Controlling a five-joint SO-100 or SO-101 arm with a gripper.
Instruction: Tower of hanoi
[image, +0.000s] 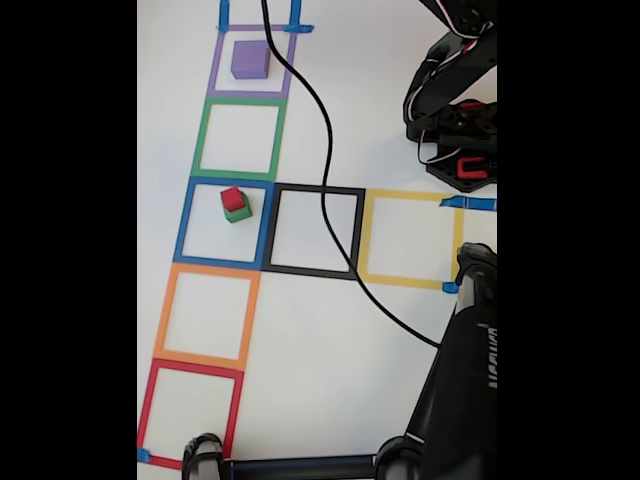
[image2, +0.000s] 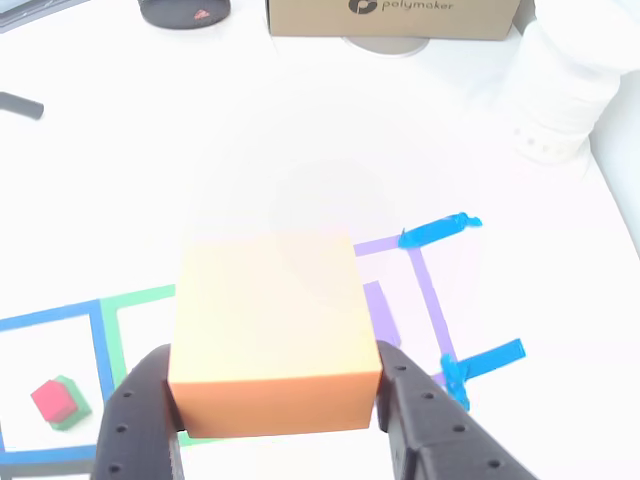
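Gripper is clamped on the orange block in the other view: black jaws press its left and right sides, block fills the gap, so it's carried, not resting on the table. Held by the side faces w/ top and front free, prob so it can be lowered flat onto another block.

Below/behind it in that view: purple block partly hidden by the orange one, sitting inside the purple tape square w/ blue tape tabs at its corners. Looks like the orange is held over or just short of the purple; can't tell which.

Fixed view: purple block alone in the purple tape square, top of the column. Green tape square next to it has nothing in it. Red block stacked on green block inside the blue tape square; same pair shows low left in the other view. Small stack parked aside so bigger pieces can move, std Hanoi logic.

Black cable runs across the black tape square. Yellow tape square, orange tape square, red tape square hold no blocks. White table.

Judgement: mid-task; next is likely setting orange on purple, needs squaring up first.
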